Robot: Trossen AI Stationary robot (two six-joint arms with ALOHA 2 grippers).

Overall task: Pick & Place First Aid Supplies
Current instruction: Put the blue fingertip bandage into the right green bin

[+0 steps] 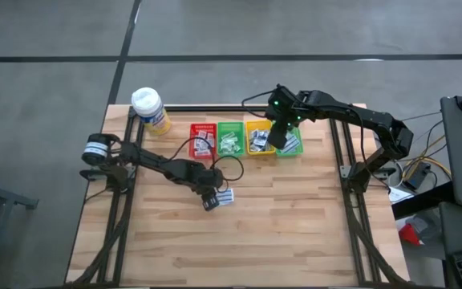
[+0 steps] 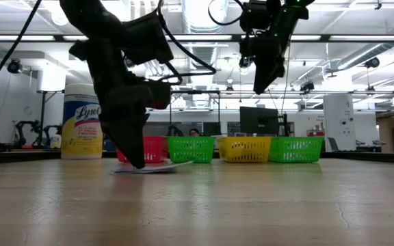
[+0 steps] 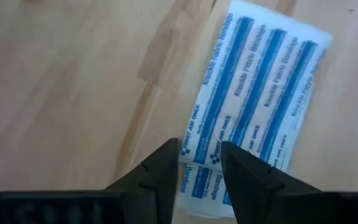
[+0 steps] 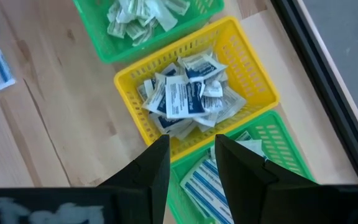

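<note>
A flat white packet of bandages with blue stripes (image 3: 253,87) lies on the wooden table (image 1: 295,233) near its middle, also seen in the high view (image 1: 225,195). My left gripper (image 3: 199,152) is open and points steeply down. Its fingertips are low over the packet's near short end, one on each side of a strip of it. In the low view its tips (image 2: 139,162) reach table height. My right gripper (image 1: 275,146) hangs high, open and with nothing in it, above the yellow bin (image 4: 253,68) and the right green bin (image 4: 278,146). My left gripper comes from above at the packet's near short end (image 3: 197,180), which shows between and below its two fingers. I cannot tell whether the fingertips touch the packet. The packet lies flat on the table.
Four small bins stand in a row at the far side: red (image 1: 203,138), green (image 1: 231,138), yellow (image 1: 257,138) and green (image 1: 293,146), each holding sachets or packets. A yellow wipes bottle with a white cap (image 1: 149,108) stands at the far left. The near half of the table is bare wood.
</note>
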